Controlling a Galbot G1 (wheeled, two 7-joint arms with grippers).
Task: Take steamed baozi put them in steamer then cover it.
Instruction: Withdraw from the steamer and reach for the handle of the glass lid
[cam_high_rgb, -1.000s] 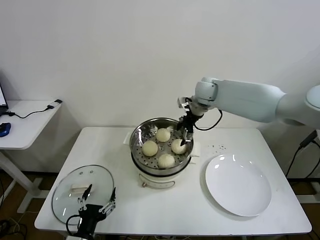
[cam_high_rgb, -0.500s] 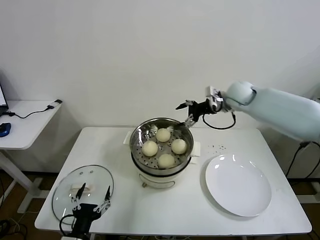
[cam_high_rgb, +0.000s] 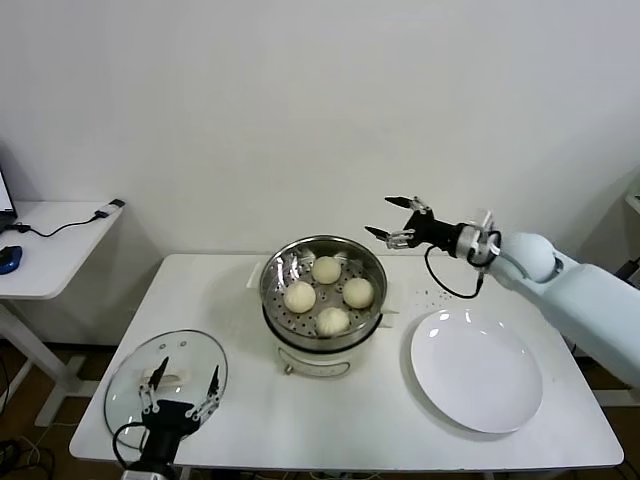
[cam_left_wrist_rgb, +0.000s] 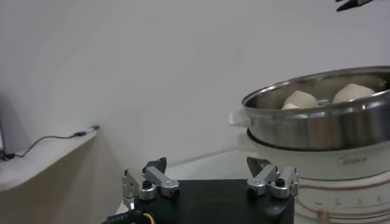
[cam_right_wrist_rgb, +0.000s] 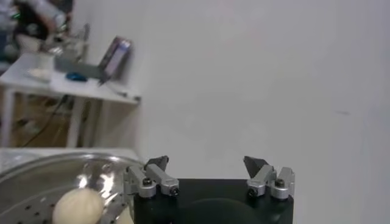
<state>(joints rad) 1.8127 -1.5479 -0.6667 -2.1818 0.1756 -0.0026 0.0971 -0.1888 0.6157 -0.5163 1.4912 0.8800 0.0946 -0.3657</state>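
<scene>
The left gripper (cam_high_rgb: 180, 392), fingers apart and empty, hovers at the table's near edge with the cover (cam_high_rgb: 165, 385) lying flat just under and beyond it. Ahead and to its right stands the steamer (cam_high_rgb: 322, 292), all four steamed baozi (cam_high_rgb: 328, 294) inside. Loading looks done; covering remains, probably calling for a descent onto the lid's white handle, partly hidden here. The right gripper (cam_high_rgb: 397, 220), also spread and empty, has withdrawn from over the basket to its far right side since a second ago.
</scene>
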